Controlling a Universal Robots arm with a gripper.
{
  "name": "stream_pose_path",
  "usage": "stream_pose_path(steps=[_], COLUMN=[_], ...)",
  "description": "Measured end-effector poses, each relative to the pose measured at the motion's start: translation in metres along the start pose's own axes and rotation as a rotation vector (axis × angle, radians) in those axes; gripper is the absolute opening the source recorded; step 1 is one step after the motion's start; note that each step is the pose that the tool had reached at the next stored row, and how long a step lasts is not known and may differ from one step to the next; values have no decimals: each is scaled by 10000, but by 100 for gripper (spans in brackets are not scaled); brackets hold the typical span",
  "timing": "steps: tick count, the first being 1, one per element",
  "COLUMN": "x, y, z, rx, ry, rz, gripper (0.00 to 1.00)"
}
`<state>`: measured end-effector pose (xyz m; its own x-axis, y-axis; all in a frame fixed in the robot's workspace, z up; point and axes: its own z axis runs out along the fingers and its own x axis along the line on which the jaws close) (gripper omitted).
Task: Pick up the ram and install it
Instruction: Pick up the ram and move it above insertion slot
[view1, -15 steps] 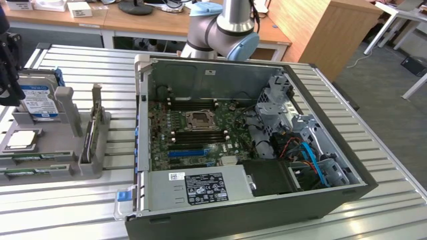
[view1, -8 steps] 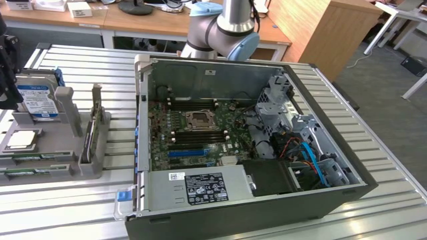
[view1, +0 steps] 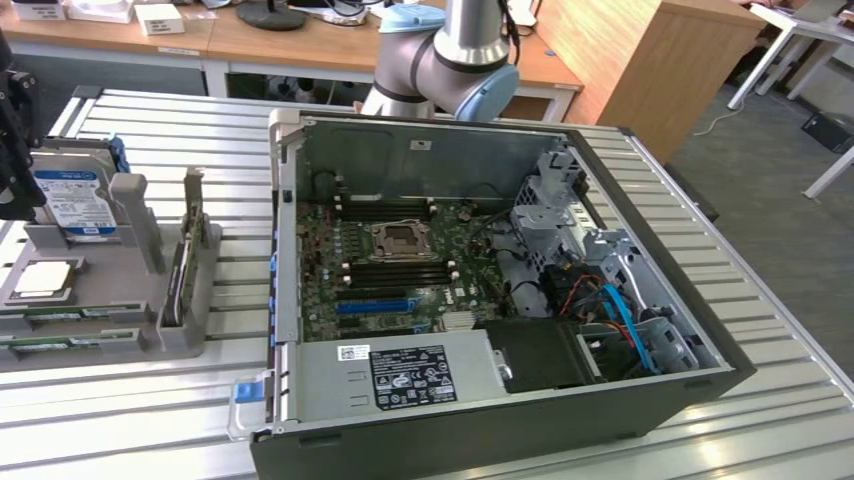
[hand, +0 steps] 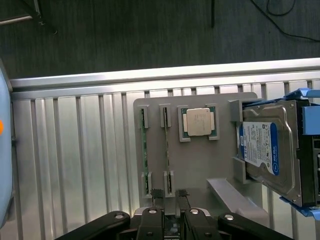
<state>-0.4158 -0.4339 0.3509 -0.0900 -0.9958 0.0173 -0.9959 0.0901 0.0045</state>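
Two ram sticks stand on edge in the slots of a grey holder (hand: 195, 165). One ram (hand: 144, 150) shows its green edge, and a thinner-looking one (hand: 166, 145) sits in the neighbouring slot. In the exterior view they are green strips (view1: 67, 320) at the holder's front. My gripper (hand: 168, 196) hovers over the holder's end. Its black fingertips (hand: 156, 194) stand apart with nothing between them, and the gap lines up with the thinner ram. The arm's dark wrist (view1: 11, 150) shows at the exterior view's left edge.
The holder also carries a processor chip (hand: 198, 122), a silver hard drive (hand: 267, 150) in a blue bracket and an upright card (view1: 187, 260). The open computer case (view1: 694, 380) lies at the centre of the slatted table, with a bare socket (view1: 396, 240) and memory slots (view1: 394, 272).
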Motion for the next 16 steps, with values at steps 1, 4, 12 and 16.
stream_pose_path(steps=[1, 4, 12, 16], x=[0, 0, 2, 2], y=[0, 3, 3, 3], z=[1, 29, 65, 80], rx=[1, 21, 20, 23], ry=[-1, -60, -114, -156], rz=[0, -2, -6, -7], gripper=[24, 24, 24, 24])
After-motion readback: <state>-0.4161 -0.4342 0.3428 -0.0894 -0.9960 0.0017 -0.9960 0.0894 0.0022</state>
